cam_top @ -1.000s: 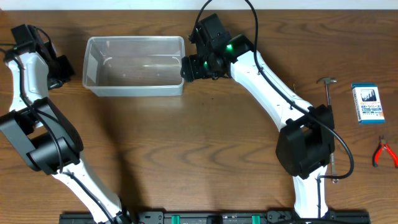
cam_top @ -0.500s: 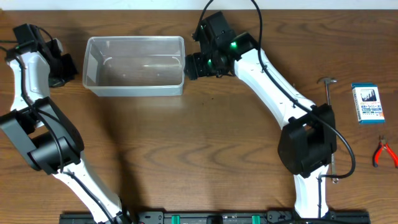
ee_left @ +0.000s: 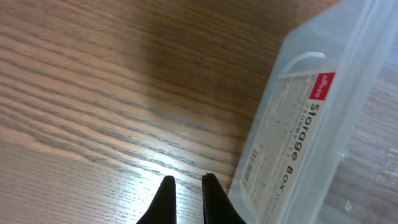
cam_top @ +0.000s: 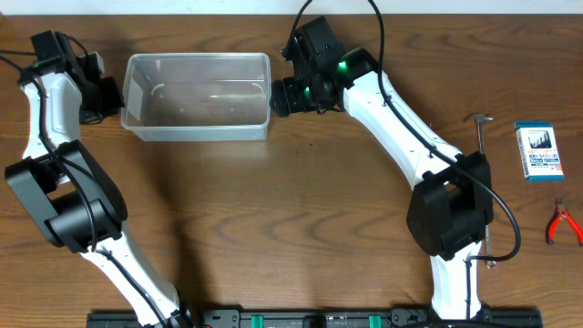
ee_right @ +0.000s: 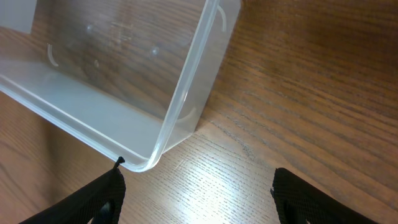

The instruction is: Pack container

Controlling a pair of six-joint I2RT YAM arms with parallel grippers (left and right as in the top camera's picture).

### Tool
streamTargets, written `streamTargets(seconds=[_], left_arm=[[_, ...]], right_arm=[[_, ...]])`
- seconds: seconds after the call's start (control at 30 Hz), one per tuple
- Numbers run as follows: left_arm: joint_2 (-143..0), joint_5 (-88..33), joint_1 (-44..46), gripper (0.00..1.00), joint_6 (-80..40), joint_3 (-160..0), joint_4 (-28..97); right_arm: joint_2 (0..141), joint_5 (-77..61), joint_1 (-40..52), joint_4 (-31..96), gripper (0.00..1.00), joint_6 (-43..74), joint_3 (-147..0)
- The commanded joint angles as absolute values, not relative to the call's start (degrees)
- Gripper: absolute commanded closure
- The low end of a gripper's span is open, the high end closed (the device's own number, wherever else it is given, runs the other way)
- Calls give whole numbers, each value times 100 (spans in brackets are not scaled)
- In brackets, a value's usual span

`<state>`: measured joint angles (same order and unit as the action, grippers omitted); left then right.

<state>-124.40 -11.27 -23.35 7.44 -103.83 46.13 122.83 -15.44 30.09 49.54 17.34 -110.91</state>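
The clear plastic container (cam_top: pixel 198 96) sits empty on the wooden table at the back left. It also shows in the left wrist view (ee_left: pixel 298 124), with a "Storage Box" label, and in the right wrist view (ee_right: pixel 124 93). My left gripper (cam_top: pixel 111 94) is just beside the container's left end; in its wrist view its fingers (ee_left: pixel 185 183) are nearly together and hold nothing. My right gripper (cam_top: pixel 278 97) is at the container's right end; in its wrist view its fingers (ee_right: pixel 196 186) are wide open and empty, the left finger close to the container's corner.
A hammer (cam_top: pixel 480 137) lies behind the right arm's base. A small blue-and-white box (cam_top: pixel 537 151) and red-handled pliers (cam_top: pixel 562 223) lie at the far right edge.
My left gripper has moved right, closer to the container's left end. My right gripper shifted slightly right, then held still.
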Motion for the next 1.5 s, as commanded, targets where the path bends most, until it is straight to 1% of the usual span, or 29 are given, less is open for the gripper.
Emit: streamTargets(seconds=[0.0, 0.23, 0.47, 0.97, 1.37, 1.47], left_arm=[[-12446, -1468, -2338, 94, 985, -10328, 4670], [-12446, -1505, -2331, 94, 1009, -10328, 4703], [-12446, -1498, -2193, 94, 1428, -10328, 4919], [-12446, -1503, -2091, 94, 1437, -10328, 5006], [-12446, -1498, -2086, 94, 1433, -10328, 4987], [-12446, -1500, -2086, 94, 1426, -10328, 5000]], right_arm=[[12283, -1568, 2980, 4965, 23, 1643, -11240], [12283, -1566, 2976, 4941, 23, 1643, -11240], [12287, -1566, 2969, 4851, 23, 1643, -11240], [12304, -1564, 2971, 4683, 22, 1643, -11240], [12676, -1586, 2963, 4462, 22, 1669, -11262], [12676, -1525, 2954, 4449, 24, 1756, -11284]])
